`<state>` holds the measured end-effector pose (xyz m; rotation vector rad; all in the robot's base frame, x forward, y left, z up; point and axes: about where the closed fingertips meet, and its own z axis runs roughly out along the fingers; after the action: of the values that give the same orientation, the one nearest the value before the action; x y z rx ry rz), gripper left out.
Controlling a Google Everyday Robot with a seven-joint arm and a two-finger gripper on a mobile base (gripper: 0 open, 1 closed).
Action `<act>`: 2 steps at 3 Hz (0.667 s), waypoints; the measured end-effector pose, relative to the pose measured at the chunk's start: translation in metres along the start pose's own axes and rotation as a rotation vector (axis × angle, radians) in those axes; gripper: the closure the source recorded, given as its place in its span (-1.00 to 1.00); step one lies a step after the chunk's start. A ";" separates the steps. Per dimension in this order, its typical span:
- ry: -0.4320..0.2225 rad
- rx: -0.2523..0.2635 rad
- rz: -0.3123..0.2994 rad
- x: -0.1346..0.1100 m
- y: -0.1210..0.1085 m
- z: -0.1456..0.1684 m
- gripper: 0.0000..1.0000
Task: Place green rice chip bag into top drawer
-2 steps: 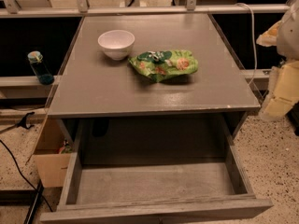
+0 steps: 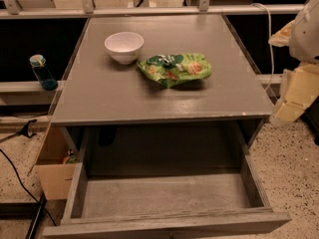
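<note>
1. I see the gripper [image 2: 298,94] at the right edge of my view, a cream-coloured piece hanging off the side of the grey table [image 2: 149,101], beyond its right-hand corner. I cannot tell how far it is open.
2. The green rice chip bag [image 2: 174,68] lies flat on the tabletop, well apart from the gripper, off to its left as I look and a little farther back. Nothing touches it.
3. A white bowl [image 2: 124,46] sits just beside the bag, on the side away from the gripper.
4. The top drawer [image 2: 164,195] is pulled out under the tabletop, lower than the gripper and to its left, its flat bottom bare.
5. Far across from the gripper, past the table's opposite side, stand a blue bottle [image 2: 42,72] and a tan cardboard box [image 2: 54,176].
</note>
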<state>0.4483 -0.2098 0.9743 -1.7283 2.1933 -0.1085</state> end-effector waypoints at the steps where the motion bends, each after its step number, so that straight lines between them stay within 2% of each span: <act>1: -0.021 0.029 -0.024 -0.011 -0.015 0.013 -1.00; 2: -0.048 0.060 -0.044 -0.027 -0.034 0.026 -1.00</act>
<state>0.4934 -0.1892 0.9653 -1.7285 2.0973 -0.1403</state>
